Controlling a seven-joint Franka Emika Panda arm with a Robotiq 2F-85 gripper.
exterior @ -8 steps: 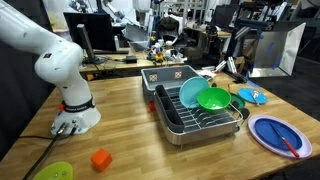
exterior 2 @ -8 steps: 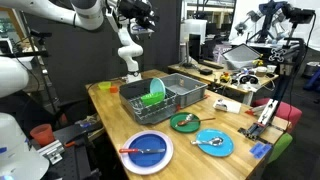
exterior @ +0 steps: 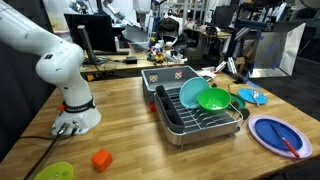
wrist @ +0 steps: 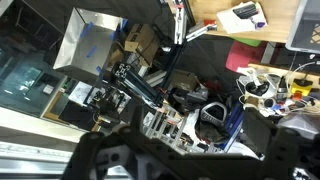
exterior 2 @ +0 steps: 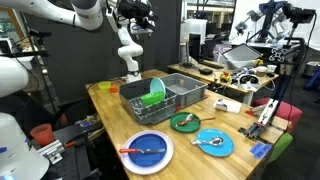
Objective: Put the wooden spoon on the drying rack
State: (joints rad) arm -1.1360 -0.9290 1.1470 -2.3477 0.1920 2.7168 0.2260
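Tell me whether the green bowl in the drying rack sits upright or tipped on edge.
Tipped on edge: the green bowl stands among the wires of the drying rack, its opening facing sideways rather than up.

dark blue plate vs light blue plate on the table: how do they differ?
The dark blue plate lies on a larger, pale plate; the light blue plate lies right on the table. The dark blue plate carries a red-handled utensil, the light blue plate a greyish utensil. Both are round and lie flat, outside the drying rack.
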